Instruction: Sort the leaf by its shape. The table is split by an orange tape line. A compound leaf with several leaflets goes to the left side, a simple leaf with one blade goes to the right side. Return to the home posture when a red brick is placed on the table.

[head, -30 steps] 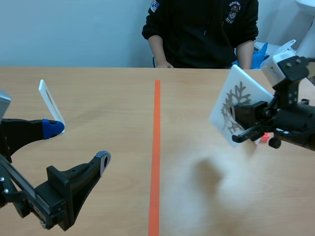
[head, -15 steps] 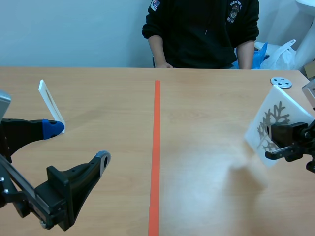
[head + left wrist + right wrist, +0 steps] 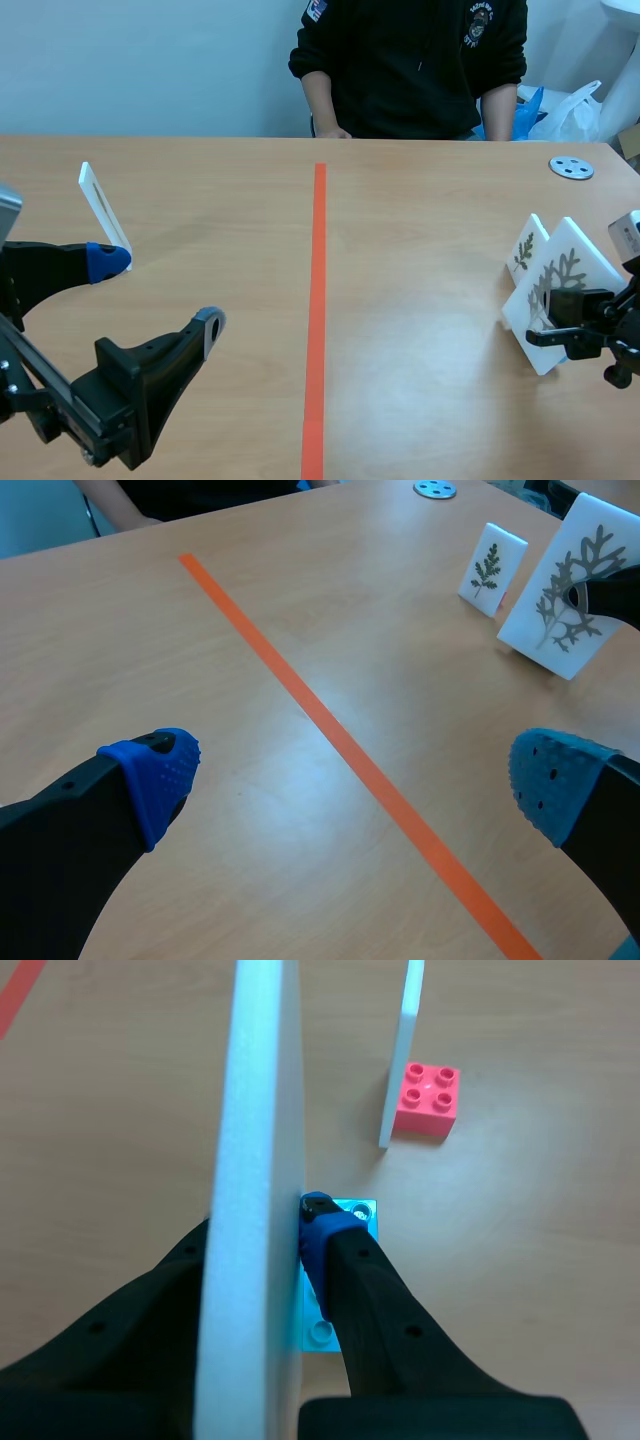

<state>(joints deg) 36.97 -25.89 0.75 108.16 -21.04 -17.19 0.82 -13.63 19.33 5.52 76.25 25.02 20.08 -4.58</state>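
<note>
One leaf card (image 3: 566, 272) in right gripper (image 3: 547, 322)

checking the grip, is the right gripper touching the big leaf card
Touching. The right wrist view shows the right gripper shut on the big leaf card, its blue pad pressed against it.

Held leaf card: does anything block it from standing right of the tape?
Nothing visible does. The right gripper holds the leaf card right of the orange tape line; a smaller card stands beyond it, apart.
</note>
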